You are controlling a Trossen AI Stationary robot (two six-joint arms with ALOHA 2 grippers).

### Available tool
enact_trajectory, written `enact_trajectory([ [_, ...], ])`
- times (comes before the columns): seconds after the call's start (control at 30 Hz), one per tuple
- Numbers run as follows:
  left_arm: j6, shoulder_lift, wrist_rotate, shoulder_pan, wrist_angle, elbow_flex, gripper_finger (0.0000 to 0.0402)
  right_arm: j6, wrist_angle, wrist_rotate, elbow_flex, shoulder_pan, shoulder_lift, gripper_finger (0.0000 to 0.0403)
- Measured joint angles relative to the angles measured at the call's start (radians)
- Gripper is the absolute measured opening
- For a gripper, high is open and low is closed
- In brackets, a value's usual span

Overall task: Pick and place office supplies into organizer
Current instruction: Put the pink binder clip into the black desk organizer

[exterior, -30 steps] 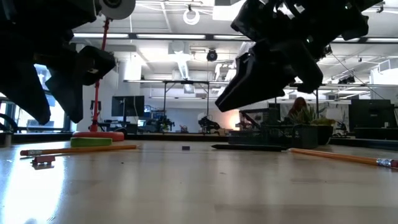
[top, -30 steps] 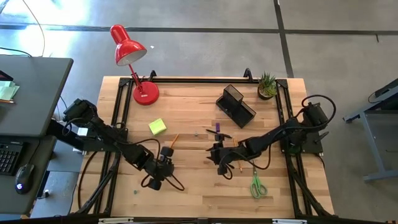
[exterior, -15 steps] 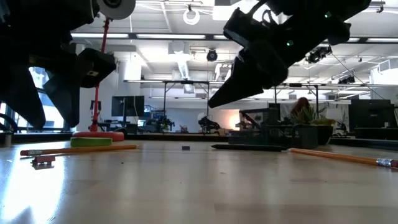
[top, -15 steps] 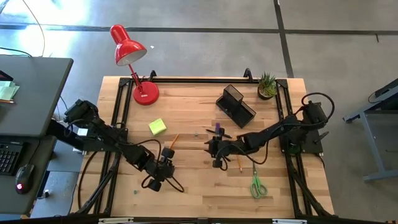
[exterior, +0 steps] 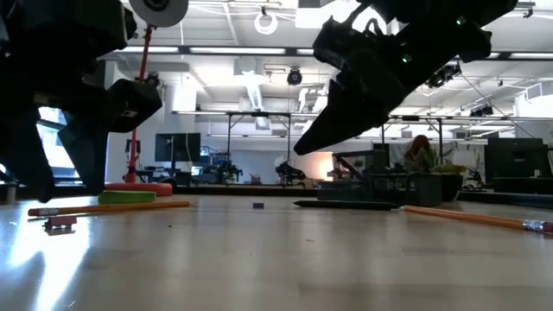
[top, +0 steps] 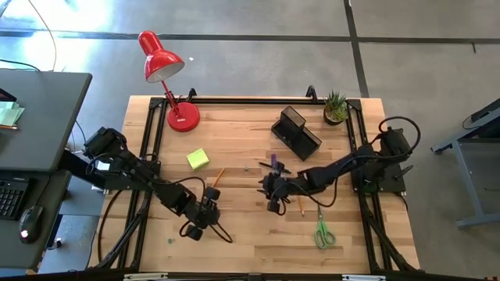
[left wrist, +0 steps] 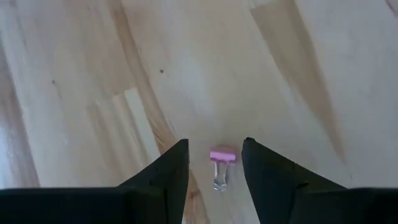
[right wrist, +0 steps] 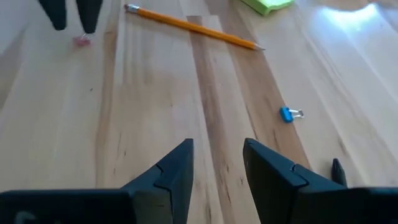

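both tools low over the bench, nothing held.
high: left tool (top: pixel 205 209) front-left; right tool (top: pixel 270 190) mid-bench beside purple marker (top: pixel 273 161); organizer (top: pixel 296 131) at the back.
low: pencil (exterior: pixel 108 208) flat on bench.
left wrist: narrow gap, pink clip (left wrist: pixel 222 156) between the fingers, not gripped.
right wrist: narrow gap, empty; blue clip (right wrist: pixel 287 114) ahead.

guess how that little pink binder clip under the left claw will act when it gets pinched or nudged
The pink binder clip looks tiny beside the left claw, so it is probably very light and may skid on the smooth table if nudged. Its thin wire handle looks likely to fold or swivel. It lies flat, so rolling seems unlikely.
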Motion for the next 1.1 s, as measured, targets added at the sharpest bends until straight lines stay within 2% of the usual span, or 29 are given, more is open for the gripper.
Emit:
enact_trajectory([
  [0.27,0.097,0.0,0.032,0.0,-0.004,0.0,0.0133,-0.104,-0.008,0.022,0.0,0.015,0.0,0.0133],
  [0.43,0.117,0.011,0.023,0.006,0.001,0.0,0.0133,-0.184,0.021,0.078,0.0,-0.014,0.0,0.0133],
  [0.7,0.107,0.065,0.037,0.042,0.023,0.0,0.0133,-0.178,0.022,0.052,0.0,-0.052,0.0,0.0133],
  [1.1,0.107,0.073,0.026,0.039,0.037,0.0,0.0133,-0.134,0.015,0.051,0.0,-0.051,0.0,0.0133],
])
